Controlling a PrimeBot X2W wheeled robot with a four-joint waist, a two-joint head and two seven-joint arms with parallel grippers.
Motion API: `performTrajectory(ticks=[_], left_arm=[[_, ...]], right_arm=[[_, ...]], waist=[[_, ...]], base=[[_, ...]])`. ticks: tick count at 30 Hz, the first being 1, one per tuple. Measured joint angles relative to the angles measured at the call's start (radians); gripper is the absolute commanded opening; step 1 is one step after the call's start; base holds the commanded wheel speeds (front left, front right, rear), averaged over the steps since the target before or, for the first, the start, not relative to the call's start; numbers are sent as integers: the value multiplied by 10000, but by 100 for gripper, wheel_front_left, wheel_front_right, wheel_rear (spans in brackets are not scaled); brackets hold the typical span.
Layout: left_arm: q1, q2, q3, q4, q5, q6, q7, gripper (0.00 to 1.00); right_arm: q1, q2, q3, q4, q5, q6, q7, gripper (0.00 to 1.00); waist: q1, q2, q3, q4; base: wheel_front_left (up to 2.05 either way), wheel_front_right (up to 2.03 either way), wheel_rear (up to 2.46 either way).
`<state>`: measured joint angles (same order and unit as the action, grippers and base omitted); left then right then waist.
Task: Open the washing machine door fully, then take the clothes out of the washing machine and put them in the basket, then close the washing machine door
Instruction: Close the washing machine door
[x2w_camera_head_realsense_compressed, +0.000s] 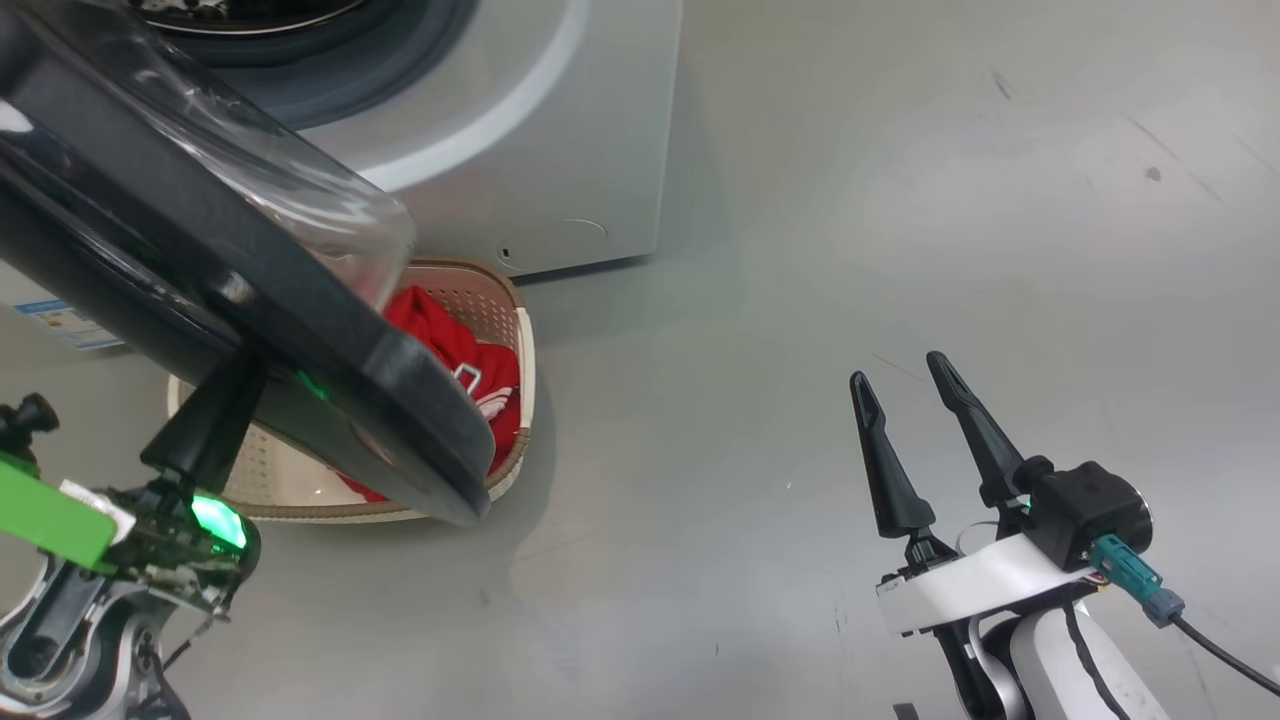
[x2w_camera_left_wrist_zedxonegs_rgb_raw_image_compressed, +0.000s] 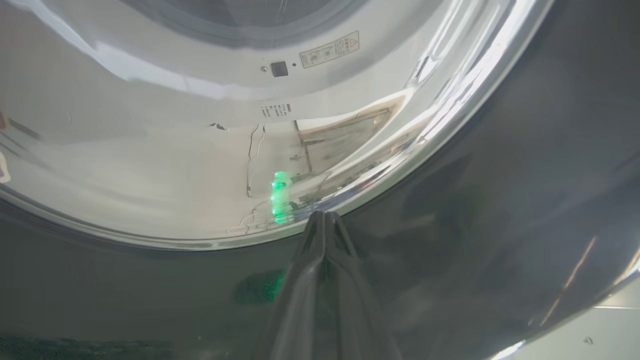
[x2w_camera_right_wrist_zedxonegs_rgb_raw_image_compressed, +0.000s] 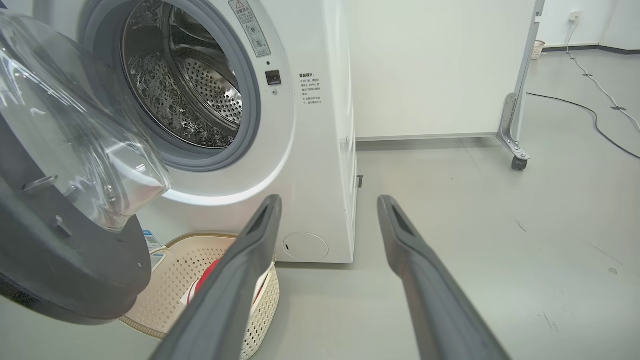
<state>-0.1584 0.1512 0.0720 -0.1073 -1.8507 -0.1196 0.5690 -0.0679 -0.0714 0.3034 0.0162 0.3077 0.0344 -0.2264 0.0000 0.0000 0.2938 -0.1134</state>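
Pale grey floor (x2w_camera_head_realsense_compressed: 900, 250), scuffed in places, runs across the room to a white partition panel (x2w_camera_right_wrist_zedxonegs_rgb_raw_image_compressed: 440, 65) on a castor, with a dark cable (x2w_camera_right_wrist_zedxonegs_rgb_raw_image_compressed: 590, 112) trailing over the ground further off. At the left stands the washing machine (x2w_camera_right_wrist_zedxonegs_rgb_raw_image_compressed: 310, 165), its steel drum (x2w_camera_right_wrist_zedxonegs_rgb_raw_image_compressed: 200, 95) showing through the grey-ringed mouth. The washing machine door (x2w_camera_head_realsense_compressed: 250, 300) is swung out from the front, its glossy black rim and bulging glass bowl hanging over the basket (x2w_camera_head_realsense_compressed: 525, 340), which sits on the floor just beside the machine's base. Red clothes (x2w_camera_head_realsense_compressed: 470, 370) with white trim lie heaped inside that basket, partly hidden under the door from the head view. The left gripper (x2w_camera_left_wrist_zedxonegs_rgb_raw_image_compressed: 324, 216) has its two dark fingers pressed together with nothing between them; from its wrist camera the tips sit right at the line where the black rim meets the shiny edge of the glass, though I cannot tell how firmly they bear on it. The right gripper (x2w_camera_head_realsense_compressed: 897, 368) hangs well apart from the door, over bare floor, its fingers spread wide and empty, pointing toward the machine's front and the basket below it. A small blue label sticker (x2w_camera_head_realsense_compressed: 65, 325) shows on the machine's lower front, behind the door
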Motion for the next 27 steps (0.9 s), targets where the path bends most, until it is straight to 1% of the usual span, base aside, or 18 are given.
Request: performTrajectory(ticks=[3, 8, 11, 19, 23, 27], left_arm=[[-387, 2, 21, 173, 81, 12, -94, 0], [-1008, 48, 151, 380, 209, 35, -242, 0], [-1383, 82, 228, 552, 222, 115, -360, 0], [-2512, 224, 499, 1256, 286, 531, -706, 0], [-2971, 286, 686, 1609, 286, 541, -876, 0], [-3335, 477, 890, 1931, 290, 640, -1005, 0]], right_arm=[[-146, 25, 46, 44, 12, 86, -71, 100], [-267, 79, 151, 174, 88, 86, -86, 100], [-271, 90, 176, 228, 121, 88, -96, 100], [-368, 136, 286, 328, 217, 125, -176, 100], [-524, 155, 405, 422, 278, 173, -182, 100], [-554, 174, 464, 483, 286, 174, -182, 100]], waist=[[0, 0, 137, -225], [0, 0, 328, -644], [0, 0, 436, -910], [0, 0, 771, -1615], [0, 0, 937, -1967], [0, 0, 1066, -2329]], base=[[0, 0, 0], [0, 0, 0], [0, 0, 0], [0, 0, 0], [0, 0, 0], [0, 0, 0]])
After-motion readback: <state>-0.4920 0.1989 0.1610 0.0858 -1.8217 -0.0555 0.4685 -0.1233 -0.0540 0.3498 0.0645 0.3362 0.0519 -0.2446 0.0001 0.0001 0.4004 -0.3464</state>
